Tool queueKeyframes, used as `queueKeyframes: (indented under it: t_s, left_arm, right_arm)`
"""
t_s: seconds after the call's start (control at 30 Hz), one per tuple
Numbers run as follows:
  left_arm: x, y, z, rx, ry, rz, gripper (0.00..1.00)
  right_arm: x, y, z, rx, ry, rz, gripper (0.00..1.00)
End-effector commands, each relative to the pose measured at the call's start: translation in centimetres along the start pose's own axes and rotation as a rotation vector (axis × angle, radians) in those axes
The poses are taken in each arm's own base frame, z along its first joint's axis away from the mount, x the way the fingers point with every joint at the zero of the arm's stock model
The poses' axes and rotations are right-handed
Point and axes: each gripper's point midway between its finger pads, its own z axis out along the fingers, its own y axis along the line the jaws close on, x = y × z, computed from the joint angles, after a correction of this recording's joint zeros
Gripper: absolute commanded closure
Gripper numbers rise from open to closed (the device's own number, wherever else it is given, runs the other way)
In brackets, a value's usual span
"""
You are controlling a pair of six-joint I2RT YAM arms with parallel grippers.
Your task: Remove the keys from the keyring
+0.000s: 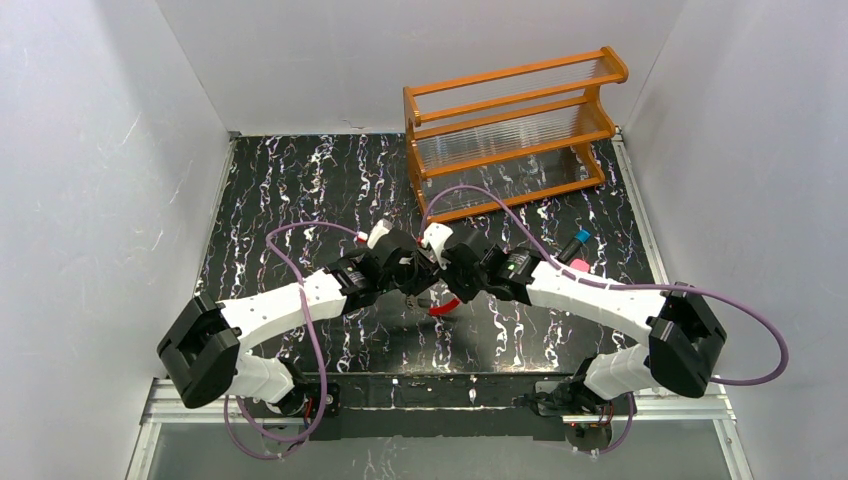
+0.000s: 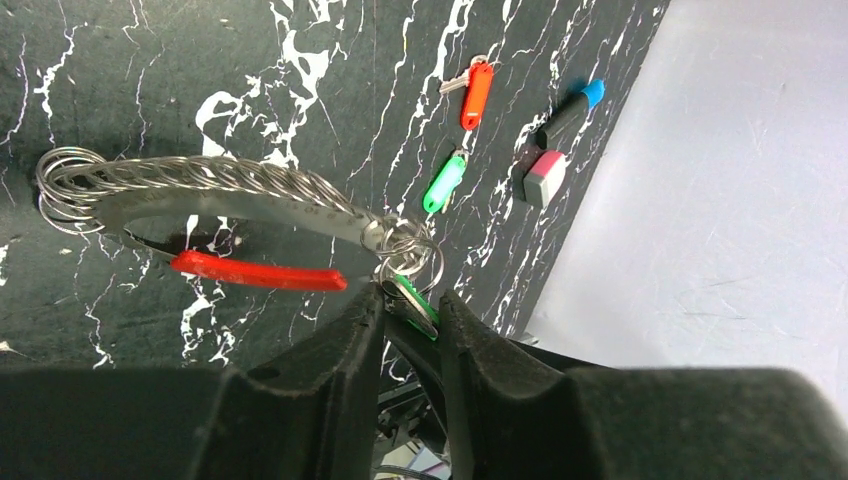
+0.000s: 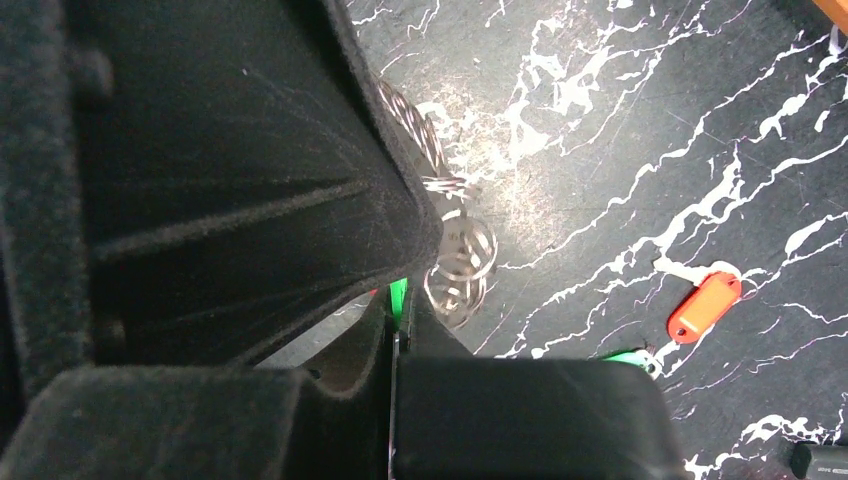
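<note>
1. Keyring (image 2: 250, 190): appears lifted off the table (image 2: 150, 60), slung between the two wrists, red segment (image 2: 255, 272) along one side.
2. Done, judging by the layout: lying loose on the table, well apart from the ring, a red key (image 2: 477, 92) and a loose green key (image 2: 443, 183).
3. Left to do: one ringed green key (image 2: 412, 305), still hooked on through small rings (image 2: 408, 245) at the coil's end. No yellow key in view.
4. Left gripper (image 2: 408, 314): jaws narrowly apart on either side of the ringed green key. Cannot tell whether firmly pinched.
5. Right gripper (image 3: 400, 310): pressed together, tips right beside the small rings. Cannot tell what, if anything, sits between them.
6. Left arm (image 1: 290, 300) and right arm (image 1: 590, 290): bent inward, meeting nose to nose over mid-table.
</note>
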Motion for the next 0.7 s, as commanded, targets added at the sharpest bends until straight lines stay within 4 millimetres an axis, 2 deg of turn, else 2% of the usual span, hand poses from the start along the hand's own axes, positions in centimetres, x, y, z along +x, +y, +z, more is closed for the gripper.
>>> queueKeyframes:
  t_s: [0.0, 0.17, 0.33, 0.5, 0.6, 0.67]
  left_arm:
    - [-0.8, 0.5, 0.2, -0.020, -0.048, 0.011, 0.80]
    - [-0.7, 0.9, 0.6, -0.031, -0.044, 0.020, 0.88]
    - [-0.6, 1.4, 0.9, -0.040, -0.046, 0.031, 0.87]
    - [-0.3, 1.9, 1.4, -0.058, -0.035, 0.049, 0.91]
    - [-0.2, 2.2, 1.6, -0.064, -0.031, 0.061, 1.00]
    - [-0.2, 2.5, 1.7, -0.068, -0.032, 0.072, 1.00]
  right_arm:
    - [-2.1, 0.3, -0.6, 0.022, -0.097, -0.016, 0.99]
    - [-2.9, 0.7, -0.7, 0.023, -0.143, -0.023, 0.99]
    - [-3.7, 1.3, -0.8, -0.001, -0.199, -0.070, 0.97]
    - [-4.3, 2.3, -0.9, -0.049, -0.257, -0.107, 0.99]
    - [-4.6, 2.9, -1.0, -0.080, -0.287, -0.126, 0.99]
    - [-4.8, 3.3, -1.0, -0.101, -0.308, -0.142, 0.98]
